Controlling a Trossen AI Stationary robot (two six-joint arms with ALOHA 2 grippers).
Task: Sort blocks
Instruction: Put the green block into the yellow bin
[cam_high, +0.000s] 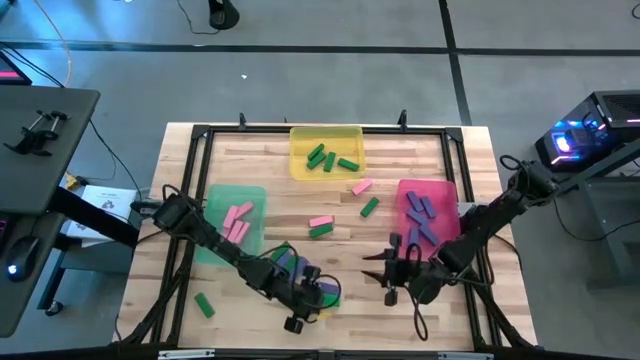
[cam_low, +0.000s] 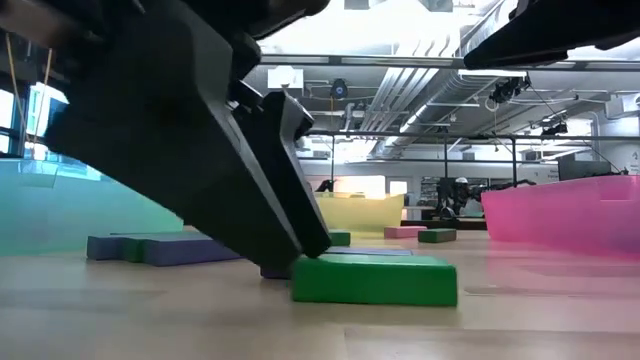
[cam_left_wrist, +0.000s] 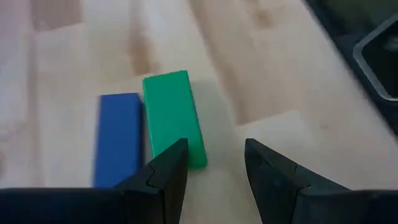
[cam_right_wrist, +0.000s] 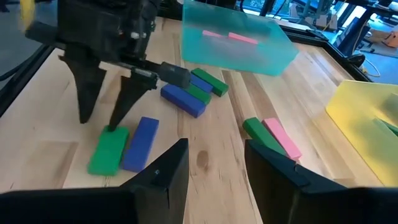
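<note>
High view shows me the left gripper (cam_high: 318, 296) down near the front edge of the table (cam_high: 185, 240), between the green tray (cam_high: 212, 205) and the middle; the right gripper (cam_high: 392, 270) sits in front of the pink tray (cam_high: 443, 190), off the wood.

Left wrist view gives me the detail I need; the left gripper (cam_left_wrist: 214, 171) has its fingers spread, nothing between them, and one fingertip (cam_left_wrist: 174, 163) sits at the near end of a green block (cam_left_wrist: 171, 112); a blue block (cam_left_wrist: 118, 137) lies flat just beside that green one, long sides touching.

Right wrist view looks across at the same pair; the green block (cam_right_wrist: 109, 149) and blue block (cam_right_wrist: 141, 143) lie side by side on the wood, with the left gripper (cam_right_wrist: 102, 118) planted over the green one; the right gripper (cam_right_wrist: 214, 168) is spread too and holds nothing.

Low view shows a dark finger (cam_low: 270, 170) slanting down to the end of the green block (cam_low: 375, 280).

Other blocks are scattered; a small heap of blue and green ones (cam_right_wrist: 193, 90) lies near the green tray (cam_right_wrist: 236, 46), which holds pink blocks (cam_high: 238, 220); the yellow tray (cam_high: 300, 165) holds green blocks (cam_high: 328, 158); the pink tray holds purple ones (cam_high: 420, 215); a pink and green pair (cam_high: 320, 226) lies mid-table; another green block (cam_high: 204, 305) lies alone near the front left.
</note>
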